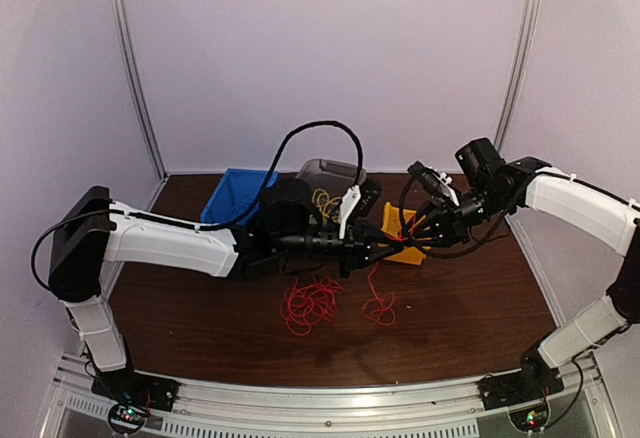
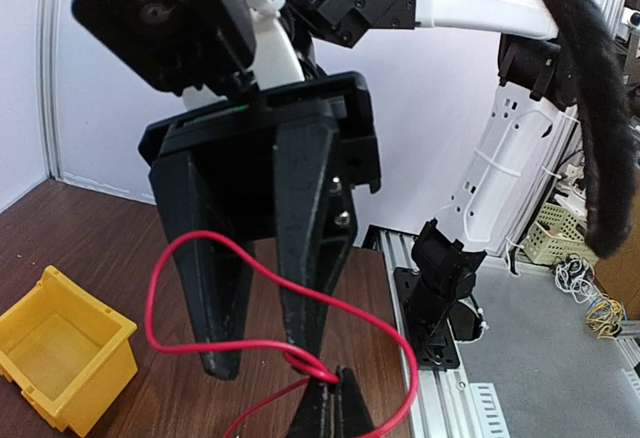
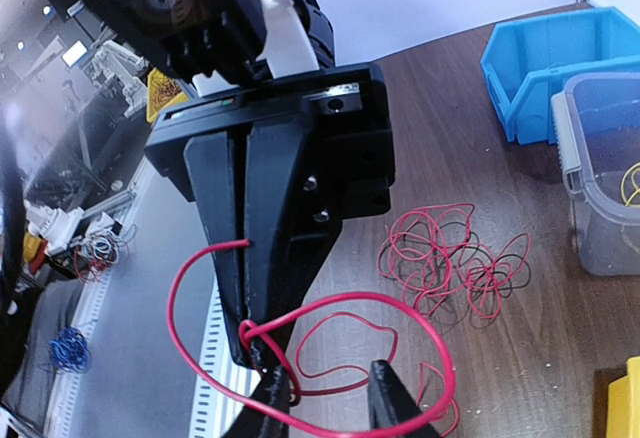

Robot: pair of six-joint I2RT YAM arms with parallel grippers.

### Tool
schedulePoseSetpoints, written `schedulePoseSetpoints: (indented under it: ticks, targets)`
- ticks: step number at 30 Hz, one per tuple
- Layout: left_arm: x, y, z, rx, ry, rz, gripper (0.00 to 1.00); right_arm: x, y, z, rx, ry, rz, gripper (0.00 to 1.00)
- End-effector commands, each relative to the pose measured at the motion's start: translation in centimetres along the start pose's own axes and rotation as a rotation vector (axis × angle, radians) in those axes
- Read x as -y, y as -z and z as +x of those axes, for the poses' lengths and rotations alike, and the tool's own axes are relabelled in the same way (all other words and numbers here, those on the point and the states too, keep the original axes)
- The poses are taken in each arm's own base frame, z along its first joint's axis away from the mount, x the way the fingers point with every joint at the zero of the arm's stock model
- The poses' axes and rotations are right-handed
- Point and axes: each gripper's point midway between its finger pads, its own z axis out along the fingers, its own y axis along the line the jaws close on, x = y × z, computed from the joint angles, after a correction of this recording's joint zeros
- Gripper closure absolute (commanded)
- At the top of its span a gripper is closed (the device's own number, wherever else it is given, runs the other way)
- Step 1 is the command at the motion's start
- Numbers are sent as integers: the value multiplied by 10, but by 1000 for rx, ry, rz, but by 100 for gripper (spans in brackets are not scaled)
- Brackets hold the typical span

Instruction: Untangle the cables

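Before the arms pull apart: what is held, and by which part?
The left gripper pinches a red cable in its shut fingertips, at the spot where its loops cross. The right gripper stands open at the loop, clamping nothing.

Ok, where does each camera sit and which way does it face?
Top external: above and behind, looking down on the table; both arms show.
Left wrist: on the left gripper, shut tips at bottom, facing the right gripper.
Right wrist: on the right gripper, open fingers at bottom, facing the left gripper.
Wrist views share the red cable.
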Motion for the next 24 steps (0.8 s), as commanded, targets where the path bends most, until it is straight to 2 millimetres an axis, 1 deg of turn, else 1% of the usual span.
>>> schedulePoseSetpoints:
  ticks: [1, 3, 5, 7, 9, 15, 16, 18, 19, 20, 21, 24]
  targets:
    - [0, -3, -17, 45, -25, 18, 100, -6, -2, -10, 17, 14, -47, 79]
    - [-2, -6, -15, 32, -18, 16, 100, -10, -1, -12, 23, 23, -65, 88]
    - [-3, -7, -12, 24, -11, 13, 100, -12, 0, -14, 28, 31, -73, 100]
    - [-3, -6, -10, 23, -10, 14, 100, -16, 1, -15, 37, 33, -85, 100]
    - [-3, -5, -8, 26, -6, 11, 96, -19, 2, -17, 50, 22, -102, 100]
    - [-2, 0, -9, 43, -14, 3, 96, -18, 3, -19, 57, 12, -104, 100]
    - [-1, 1, -9, 45, -16, 4, 93, -18, 3, -19, 59, 10, -106, 100]
    - [-1, 2, -8, 44, -18, 5, 80, -17, 4, -21, 65, 8, -107, 100]
    - [-1, 3, -8, 45, -19, 1, 76, -16, 4, -20, 66, 4, -105, 100]
    - [-2, 3, -8, 44, -20, -4, 74, -16, 5, -21, 67, 6, -103, 100]
    - [-2, 3, -7, 44, -20, -10, 74, -15, 5, -21, 68, 6, -103, 100]
    - [-3, 5, -9, 50, -27, -19, 78, -14, 4, -19, 64, 1, -98, 100]
